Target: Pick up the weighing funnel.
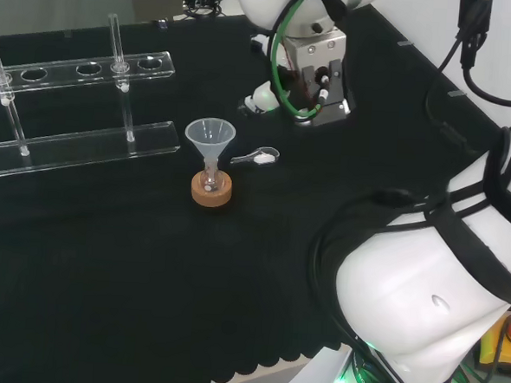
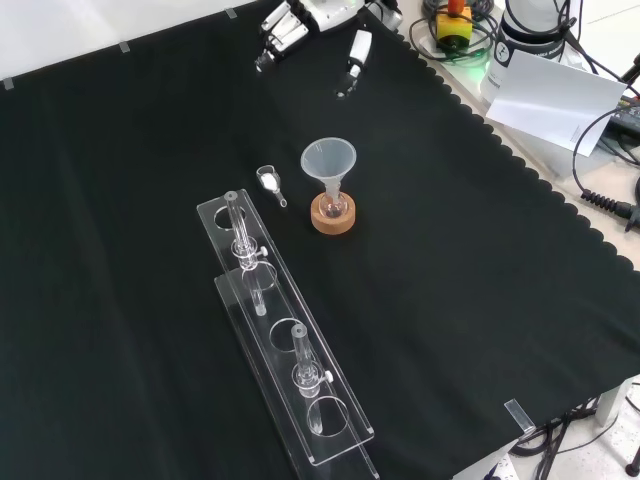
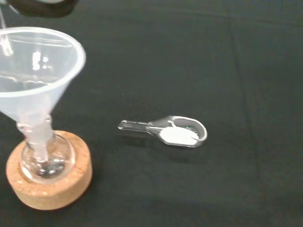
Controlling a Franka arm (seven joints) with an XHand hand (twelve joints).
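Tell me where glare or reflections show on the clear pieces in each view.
Wrist view: small bright glints on the wall of the funnel and the rim of the weighing funnel, whose white contents stand out against the black cloth. Head view: the edges of the clear rack catch pale light. Front view: even lighting, the rack edges shine, no marked shadows on the cloth.

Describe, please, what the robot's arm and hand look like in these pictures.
The arm has glossy white, rounded links, with black cables strapped across the big one and a green cable looping at the wrist. The hand has black and white fingers.
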